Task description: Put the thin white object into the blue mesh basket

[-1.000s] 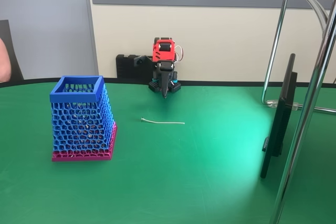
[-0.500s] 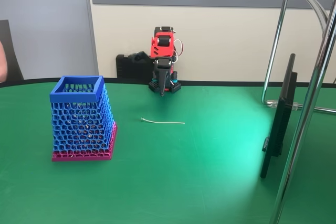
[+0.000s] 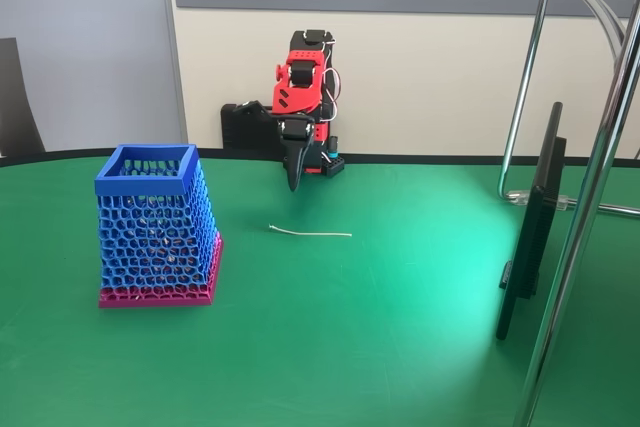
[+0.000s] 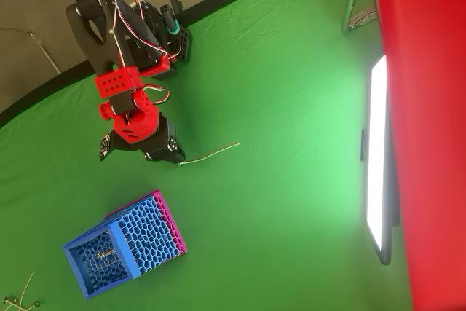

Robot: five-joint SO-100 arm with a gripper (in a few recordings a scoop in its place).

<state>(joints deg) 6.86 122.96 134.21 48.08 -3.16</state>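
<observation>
In the fixed view, the blue mesh basket (image 3: pixel 155 227) stands upright toward the left edge of the green counter (image 3: pixel 380 347), its square blue rim on top and its magenta-pink base on the cloth. The overhead view has the same basket (image 4: pixel 124 244) near the bottom left corner of the counter (image 4: pixel 277 202), its open mouth facing the camera and something small and pale lying inside at the bottom, too small to make out.

To the right of the basket, the thin white object (image 3: pixel 310 233) lies flat on the counter, roughly parallel to the front edge, with its tiny hooked end turned toward the basket. It is well apart from the basket and touches nothing else. In the overhead view the stick (image 4: pixel 210 154) runs at a slight slant across the cloth.

Above and just behind the stick's hooked end in the fixed view, the red and black arm leans out from its base at the far edge of the counter, and the dark pincer (image 3: pixel 293 179) hangs point-down, off the cloth. Its tips look pressed together into a single narrow point, holding nothing. In the overhead view the pincer (image 4: pixel 175 156) sits just beside the stick's left end; whether it touches is unclear.

Toward the right edge, a thin dark screen (image 3: pixel 532 222) stands on edge, with chrome tubes (image 3: pixel 590 187) of a stand rising beside it.
</observation>
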